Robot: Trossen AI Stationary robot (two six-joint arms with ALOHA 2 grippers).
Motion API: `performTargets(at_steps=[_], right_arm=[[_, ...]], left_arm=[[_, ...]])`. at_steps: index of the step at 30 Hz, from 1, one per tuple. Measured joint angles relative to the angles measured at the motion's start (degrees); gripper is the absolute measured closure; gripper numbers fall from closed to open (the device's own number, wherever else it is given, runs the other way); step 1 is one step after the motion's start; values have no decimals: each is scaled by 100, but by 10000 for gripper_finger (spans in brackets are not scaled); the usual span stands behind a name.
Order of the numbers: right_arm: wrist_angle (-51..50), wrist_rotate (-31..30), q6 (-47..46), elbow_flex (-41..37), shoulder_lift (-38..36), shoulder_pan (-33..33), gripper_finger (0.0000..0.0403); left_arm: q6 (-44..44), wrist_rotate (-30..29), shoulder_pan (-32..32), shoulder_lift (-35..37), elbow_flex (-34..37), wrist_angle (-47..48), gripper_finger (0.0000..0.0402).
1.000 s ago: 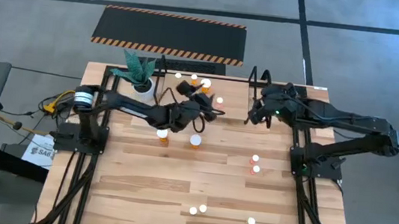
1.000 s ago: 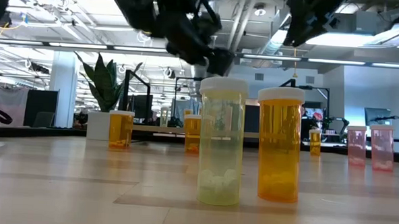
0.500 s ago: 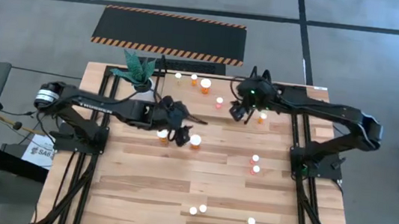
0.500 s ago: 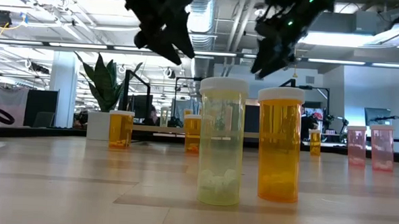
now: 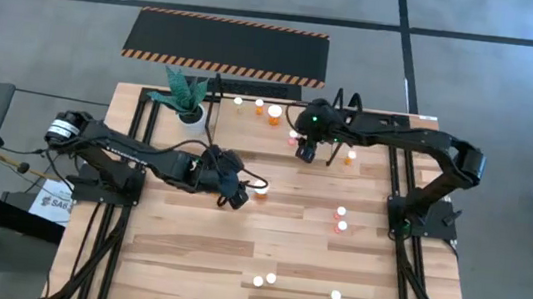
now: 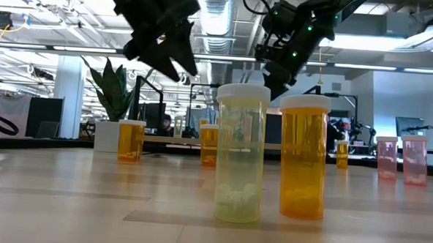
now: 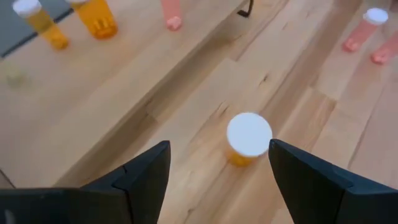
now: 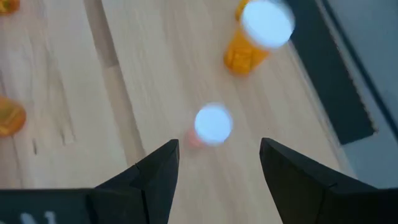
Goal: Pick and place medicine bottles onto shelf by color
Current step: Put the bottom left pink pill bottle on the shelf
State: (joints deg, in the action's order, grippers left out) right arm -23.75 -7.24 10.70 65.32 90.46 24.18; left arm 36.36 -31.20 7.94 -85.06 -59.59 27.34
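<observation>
Nearest the low camera, well short of the shelf (image 5: 280, 121): 2 medicine bottles side by side, a yellow bottle (image 6: 240, 152) and an orange bottle (image 6: 303, 156), both upright. Farther in, still short of the shelf: left gripper (image 5: 237, 196) above the table, fingers spread wide, empty, an orange white-capped bottle (image 7: 247, 138) between them below. At the shelf's front edge: right gripper (image 5: 304, 153), fingers wide, empty, over a pink bottle (image 8: 211, 126). On the shelf: a larger orange bottle (image 5: 274, 114).

twelve medicine bottles (image 5: 340, 217) — one shelf (image 5: 249, 127), one plant (image 5: 184, 92) — two arms
</observation>
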Motion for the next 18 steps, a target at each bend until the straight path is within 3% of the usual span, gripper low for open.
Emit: performTargets(at_steps=[8,18], right_arm=[[86,54,957,219,59,34,154],[430,368,1182,225,395,263,154]], left_arm=[[496,-127,2,-4,207,5,143],[415,-156,-13,-4,207,-136,143]])
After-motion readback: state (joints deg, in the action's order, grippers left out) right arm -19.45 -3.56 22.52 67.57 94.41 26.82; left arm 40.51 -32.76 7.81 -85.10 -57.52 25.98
